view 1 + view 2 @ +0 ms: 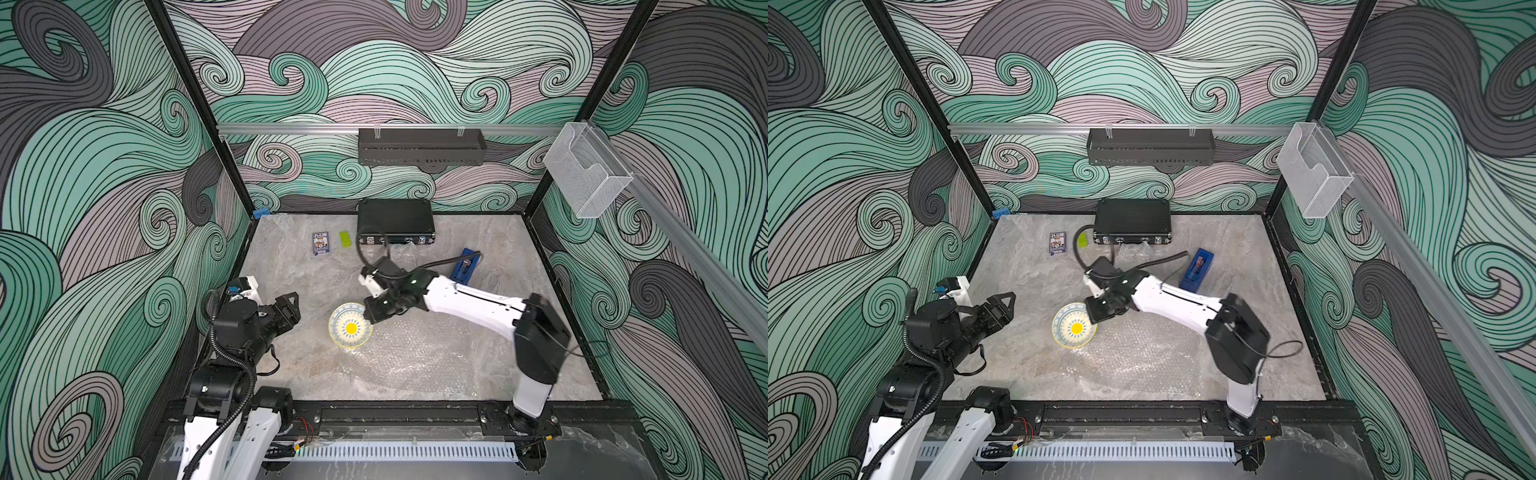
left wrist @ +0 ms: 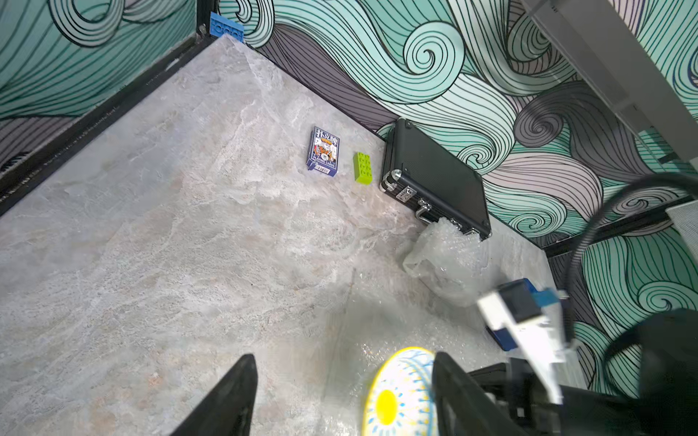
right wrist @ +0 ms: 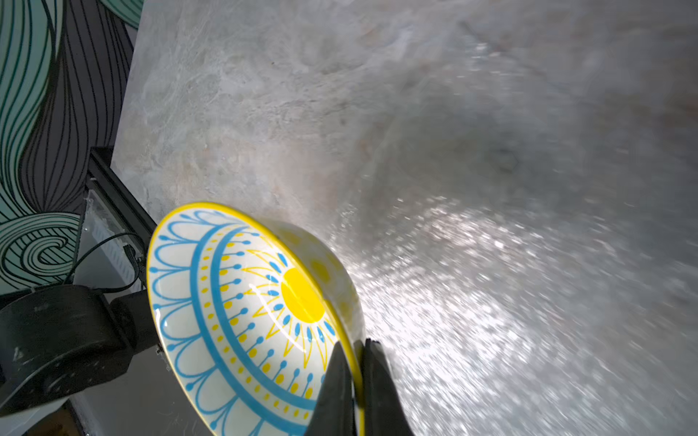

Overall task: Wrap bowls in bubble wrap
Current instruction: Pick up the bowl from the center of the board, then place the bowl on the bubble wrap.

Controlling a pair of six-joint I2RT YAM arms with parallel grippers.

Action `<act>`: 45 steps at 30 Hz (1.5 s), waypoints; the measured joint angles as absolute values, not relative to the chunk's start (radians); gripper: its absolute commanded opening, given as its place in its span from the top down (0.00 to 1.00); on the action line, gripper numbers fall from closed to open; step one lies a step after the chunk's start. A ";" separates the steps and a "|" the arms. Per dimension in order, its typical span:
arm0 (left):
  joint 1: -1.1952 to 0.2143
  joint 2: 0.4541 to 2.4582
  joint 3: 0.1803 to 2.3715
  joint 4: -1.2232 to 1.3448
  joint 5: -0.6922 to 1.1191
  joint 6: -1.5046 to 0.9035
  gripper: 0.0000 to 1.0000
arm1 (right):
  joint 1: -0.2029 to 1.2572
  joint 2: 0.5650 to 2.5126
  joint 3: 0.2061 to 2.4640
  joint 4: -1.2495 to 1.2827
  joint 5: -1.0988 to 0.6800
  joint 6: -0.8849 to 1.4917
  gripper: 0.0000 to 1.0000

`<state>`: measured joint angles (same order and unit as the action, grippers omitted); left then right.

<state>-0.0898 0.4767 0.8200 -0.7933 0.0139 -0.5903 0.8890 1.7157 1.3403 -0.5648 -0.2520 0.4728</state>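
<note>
The left gripper (image 1: 293, 309) hangs with its jaws wide apart and nothing in them, just left of the bowl (image 1: 351, 327). The cream bowl with the yellow rim is mouth up at the left edge of the flat bubble wrap sheet (image 1: 419, 353); it is lifted a little. The right gripper (image 3: 357, 349) is clamped on the bowl's far-right rim, one finger inside and one outside.

Nearly all of the sheet spreads to the right of the bowl and nearer than it. In my judgement the bowl has to go that way, towards the sheet's middle, before any edge can fold over it. The bowl is round, so no axis matters. The right arm has it, and the left is nearer the sheet's loose left edge.

Nothing stands between bowl and sheet centre. Far off lie a card pack (image 1: 320, 243), a green brick (image 1: 344, 238), a black case (image 1: 395, 226), a crumpled wrap bundle (image 2: 445, 260) and a blue holder (image 1: 467, 266).
</note>
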 measured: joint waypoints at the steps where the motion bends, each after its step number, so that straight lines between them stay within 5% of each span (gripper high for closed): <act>1: -0.090 0.482 0.805 -0.784 0.031 -0.597 0.28 | 0.854 1.655 1.283 -0.564 -0.246 0.474 1.00; 7: -0.090 0.562 0.694 -0.686 0.120 -0.646 0.29 | 0.708 1.469 1.030 -0.579 -0.237 0.476 1.00; 21: -0.090 0.764 0.601 -0.511 0.202 -0.686 0.28 | 0.670 1.514 0.896 -0.529 -0.252 0.475 1.00; 23: -0.090 0.788 0.585 -0.488 0.213 -0.689 0.27 | 0.665 1.523 0.891 -0.518 -0.256 0.475 0.88; 26: -0.090 0.844 0.558 -0.428 0.247 -0.698 0.26 | 0.657 1.526 0.888 -0.505 -0.270 0.476 0.56; 28: -0.090 0.912 0.548 -0.379 0.290 -0.706 0.25 | 0.655 1.522 0.883 -0.487 -0.275 0.471 0.45; 39: -0.165 1.438 0.594 -0.091 0.434 -0.727 0.28 | 0.642 1.336 0.822 -0.429 -0.266 0.468 0.40; 45: -0.216 1.622 0.693 0.059 0.479 -0.732 0.42 | 0.629 1.318 0.793 -0.422 -0.263 0.470 0.40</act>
